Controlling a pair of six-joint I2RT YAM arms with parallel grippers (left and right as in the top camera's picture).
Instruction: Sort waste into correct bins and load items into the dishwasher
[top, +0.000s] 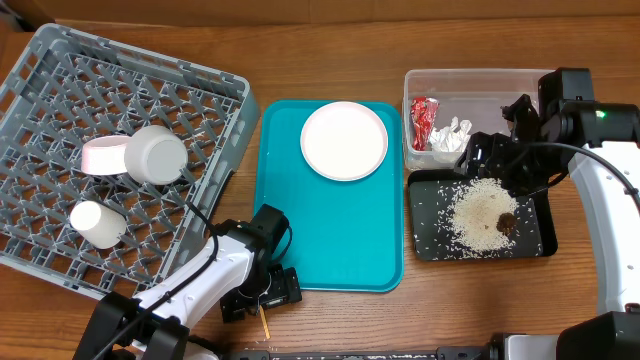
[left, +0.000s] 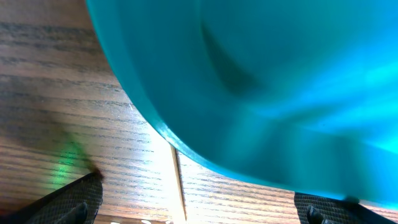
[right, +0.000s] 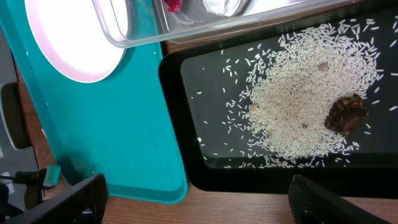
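Chopstick (left: 180, 186) pickup looks like the step in hand. Left end effector (left: 199, 211): fingers spread wide, holding and touching nothing. The stick lies flat on the desk (left: 74, 93) between them, and its far end meets the lip of the teal tray (left: 280, 93) just ahead. Advice: descend straight, straddle the stick across its width and close clear of that lip. The dish rack (top: 60, 100) waits off to its left. Right end effector (right: 208, 198): likewise spread and empty, hovering over the black tray (right: 171, 124), with the rice (right: 292, 118) just ahead.

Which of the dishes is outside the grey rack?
The round white plate: it lies on the teal tray, while the pink bowl, white bowl and cup all sit in the rack.
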